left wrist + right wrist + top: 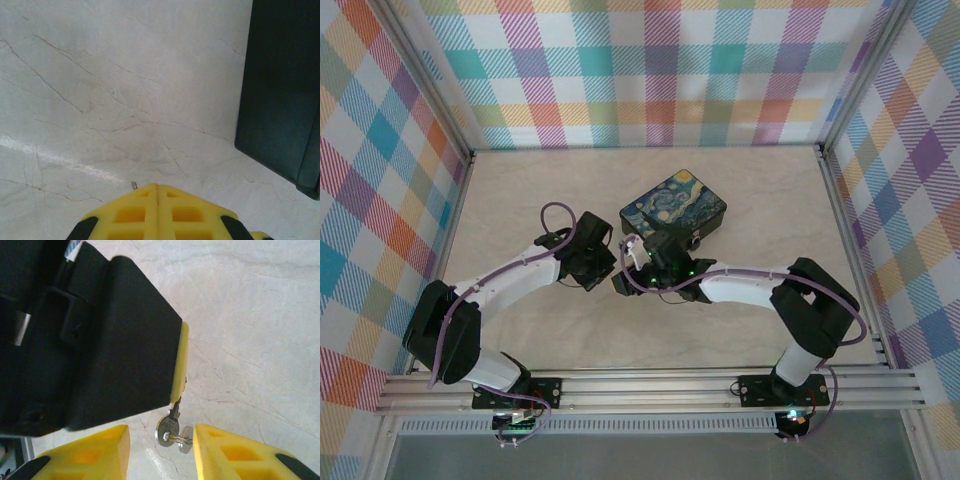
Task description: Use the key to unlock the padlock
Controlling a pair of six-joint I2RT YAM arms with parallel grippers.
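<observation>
White-and-black arms (510,285); purple cables (560,207); yellow gripper fingers (210,440); perhaps green lights (790,413).

Top external: high behind the arm bases, looking down on the table (520,200). Left wrist: low, close, facing the box (280,90), shared with the overhead view. Right wrist: close on left gripper (177,390) and key (169,429).

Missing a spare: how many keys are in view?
1: the key, hanging from the shut left gripper between the right gripper's fingers; a disc behind may be another.
</observation>
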